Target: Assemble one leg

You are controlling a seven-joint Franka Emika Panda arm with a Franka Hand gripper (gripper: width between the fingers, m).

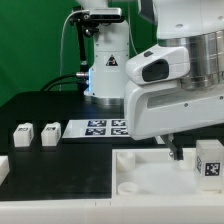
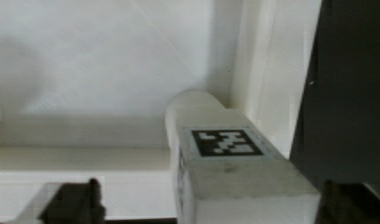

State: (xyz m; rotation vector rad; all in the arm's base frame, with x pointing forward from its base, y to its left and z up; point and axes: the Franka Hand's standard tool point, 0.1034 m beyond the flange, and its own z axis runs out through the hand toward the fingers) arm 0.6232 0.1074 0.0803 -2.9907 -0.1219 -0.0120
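Note:
A white leg [image 1: 208,160] with a black-and-white tag stands upright on the large white tray [image 1: 120,185] near the exterior view's right edge. My gripper [image 1: 190,150] hangs low over it, mostly hidden by the arm's white body. In the wrist view the leg [image 2: 231,150] stands between my two dark fingers, close to one finger [image 2: 347,200] and well apart from the other [image 2: 71,200]. The gripper [image 2: 208,200] is open around the leg, not pressing on it. Two more legs [image 1: 22,135] [image 1: 50,133] lie on the black table at the exterior view's left.
The marker board [image 1: 105,127] lies flat on the table behind the tray. A camera stand with cables [image 1: 100,60] rises at the back. The tray's raised wall [image 2: 62,160] runs beside the leg in the wrist view.

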